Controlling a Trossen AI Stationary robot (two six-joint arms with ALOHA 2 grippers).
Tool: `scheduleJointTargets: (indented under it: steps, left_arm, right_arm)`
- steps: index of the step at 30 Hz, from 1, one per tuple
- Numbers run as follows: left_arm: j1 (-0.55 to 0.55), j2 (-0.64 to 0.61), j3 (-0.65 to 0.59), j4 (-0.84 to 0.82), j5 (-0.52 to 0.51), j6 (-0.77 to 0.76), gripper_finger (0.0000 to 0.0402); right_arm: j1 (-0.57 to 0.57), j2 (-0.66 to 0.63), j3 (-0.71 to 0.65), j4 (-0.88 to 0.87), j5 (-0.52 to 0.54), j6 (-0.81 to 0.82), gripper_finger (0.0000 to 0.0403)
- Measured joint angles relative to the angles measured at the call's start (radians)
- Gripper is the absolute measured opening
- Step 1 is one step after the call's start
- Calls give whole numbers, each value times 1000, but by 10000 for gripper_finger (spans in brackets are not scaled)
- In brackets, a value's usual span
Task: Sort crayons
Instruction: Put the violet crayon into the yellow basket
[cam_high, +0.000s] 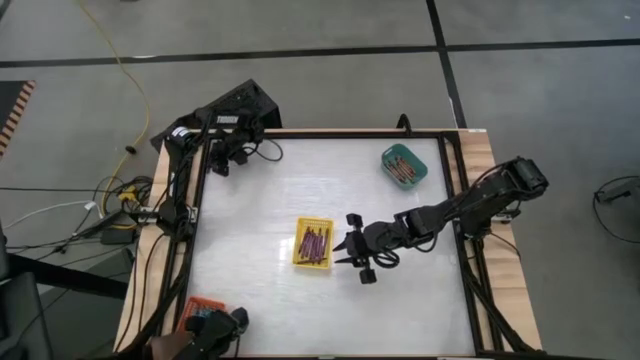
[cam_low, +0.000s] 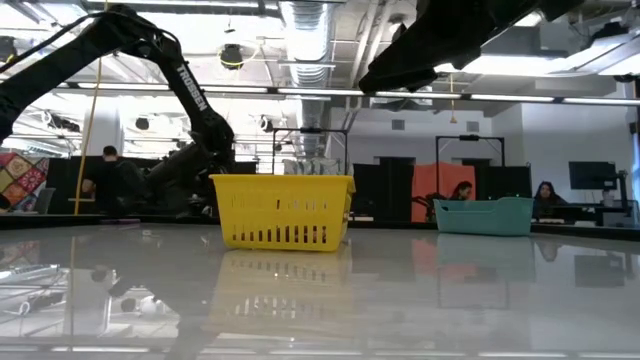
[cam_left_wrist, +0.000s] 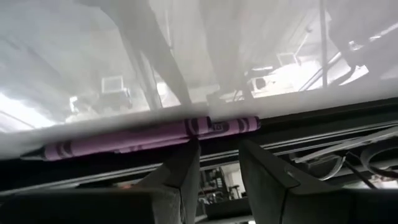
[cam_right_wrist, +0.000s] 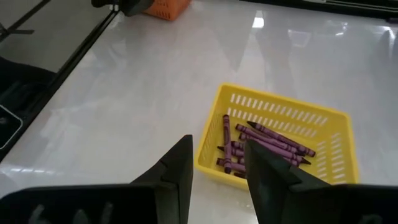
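Resting at the table's far left corner, my left gripper (cam_high: 222, 165) sits low by the black frame, its fingers (cam_left_wrist: 180, 177) parted a little with nothing between them. Two purple crayons lie just past their tips along the table's edge; whether they touch them I cannot tell. An orange tray (cam_high: 205, 305) sits at the near left edge. In the middle stands the yellow tray (cam_high: 313, 243), holding a heap of purple crayons (cam_right_wrist: 261, 146). Just to its right hangs my right gripper (cam_high: 352, 250), above the white table (cam_high: 400, 300), fingers (cam_right_wrist: 177, 174) spread and empty, pointed at the yellow tray. Farther right, near the far edge, the teal tray (cam_high: 404, 165) holds reddish crayons (cam_high: 402, 167).
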Motion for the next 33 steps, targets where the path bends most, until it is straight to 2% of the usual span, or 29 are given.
scheduleJointTargets:
  steps: [6,13,17,22,27,30,33]
  left_arm:
    - [-2,0,26,-18,64,46,96]
    - [-16,1,80,-35,171,149,38]
    - [-30,1,129,-40,168,62,23]
    - [-27,0,160,-81,163,-3,53]
    - [11,1,123,-81,176,-55,97]
    - [44,2,94,-91,168,-85,106]
    - [33,2,92,-96,170,-76,103]
  right_arm:
    - [9,0,0,1,24,1,138]
    - [10,0,0,1,27,2,138]
    - [10,0,0,1,27,-6,138]
    - [3,0,0,1,27,-18,138]
    - [9,0,0,-2,27,-18,138]
    - [14,0,0,-8,27,-19,138]
    - [14,0,0,-11,27,-20,138]
